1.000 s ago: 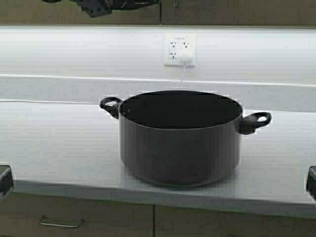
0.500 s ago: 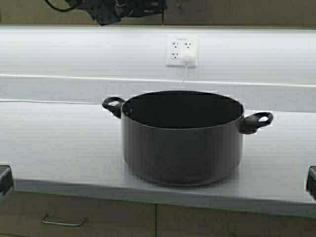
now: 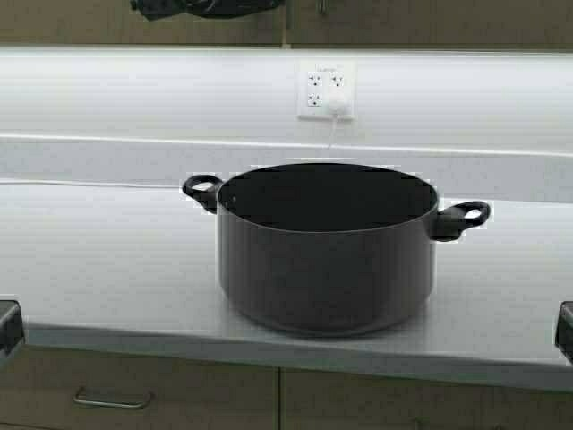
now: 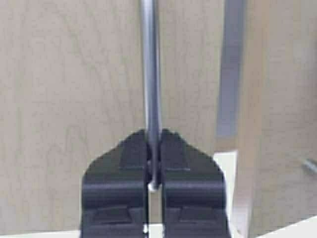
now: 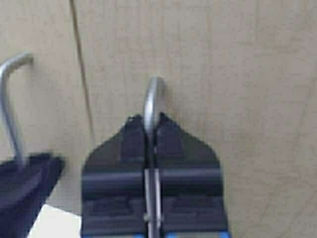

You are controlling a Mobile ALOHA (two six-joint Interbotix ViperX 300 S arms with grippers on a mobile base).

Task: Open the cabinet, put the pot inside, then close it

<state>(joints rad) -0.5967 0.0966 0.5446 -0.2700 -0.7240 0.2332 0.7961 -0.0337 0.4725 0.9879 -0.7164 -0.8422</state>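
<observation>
The pot (image 3: 327,255) stands open-topped on the grey counter (image 3: 107,260), dark grey with two black loop handles. Only the cabinet's lower edge (image 3: 430,22) shows along the top of the high view, with part of my left arm (image 3: 206,7) in front of it. In the left wrist view my left gripper (image 4: 154,136) is shut on the left door's vertical metal handle (image 4: 150,74), near its lower end. In the right wrist view my right gripper (image 5: 152,121) is shut on the curved end of the right door's handle (image 5: 152,101). The doors' seam (image 5: 81,74) looks slightly open.
A white wall outlet (image 3: 326,90) with a plug and cord sits on the backsplash behind the pot. Base cabinets with a horizontal drawer handle (image 3: 112,399) run below the counter. In the right wrist view the left gripper (image 5: 25,188) holds the neighbouring handle (image 5: 10,109).
The dark left arm at the top of the high view has risen, so less of it shows. The scene shifted slightly sideways and back. The pot stays on the counter.
</observation>
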